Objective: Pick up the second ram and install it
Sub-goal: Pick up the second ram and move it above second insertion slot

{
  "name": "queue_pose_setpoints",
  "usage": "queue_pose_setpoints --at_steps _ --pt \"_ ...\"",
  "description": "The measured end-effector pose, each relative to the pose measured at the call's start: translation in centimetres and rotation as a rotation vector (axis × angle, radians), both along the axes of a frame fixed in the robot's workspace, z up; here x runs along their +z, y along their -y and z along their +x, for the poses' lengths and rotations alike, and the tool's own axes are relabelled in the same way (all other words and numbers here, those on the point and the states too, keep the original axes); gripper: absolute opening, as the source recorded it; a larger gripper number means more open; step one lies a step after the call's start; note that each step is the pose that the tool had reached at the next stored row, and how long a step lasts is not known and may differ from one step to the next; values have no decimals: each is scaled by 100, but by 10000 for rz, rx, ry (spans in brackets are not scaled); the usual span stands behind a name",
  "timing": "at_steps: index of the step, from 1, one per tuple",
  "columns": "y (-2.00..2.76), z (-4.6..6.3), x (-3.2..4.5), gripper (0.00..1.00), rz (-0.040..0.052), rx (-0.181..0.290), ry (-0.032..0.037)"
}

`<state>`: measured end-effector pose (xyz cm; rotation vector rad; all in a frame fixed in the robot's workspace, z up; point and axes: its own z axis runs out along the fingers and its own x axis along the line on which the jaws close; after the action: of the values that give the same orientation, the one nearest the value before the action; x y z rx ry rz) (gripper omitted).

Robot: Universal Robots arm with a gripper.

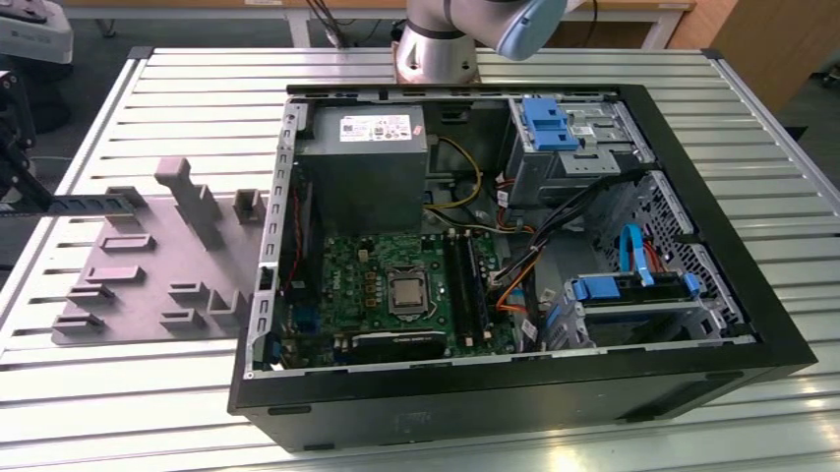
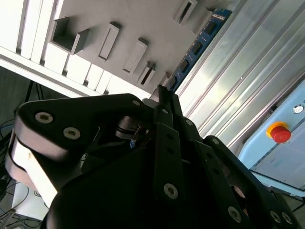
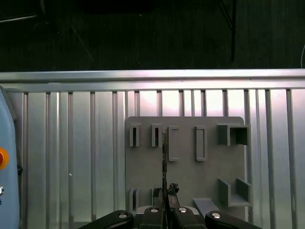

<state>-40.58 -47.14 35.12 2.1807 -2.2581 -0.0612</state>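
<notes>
Black gripper (image 2: 163, 97) clamped on thin blue second ram (image 2: 201, 43) | grey slotted tray (image 3: 187, 175) below

The second ram (image 2: 198, 45), a long thin blue board carrying a row of dark chips, is sticking straight out from the gripper (image 2: 162, 97) that is clamping one end. In the first wrist view it is showing edge-on (image 3: 164, 152) against the grey slotted plate (image 3: 209, 167).

Robotics lab or workshop bench.
Slatted aluminium table (image 1: 132, 393) bearing opened computer tower (image 1: 525, 398), grey fixture plate (image 1: 151, 265) at nine o'clock, robot arm base (image 1: 434, 54) at twelve.
</notes>
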Motion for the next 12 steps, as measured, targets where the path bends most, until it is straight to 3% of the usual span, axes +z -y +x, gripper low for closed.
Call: queue_pose_setpoints --at_steps 12 --pt "0 0 222 14 0 0 0"
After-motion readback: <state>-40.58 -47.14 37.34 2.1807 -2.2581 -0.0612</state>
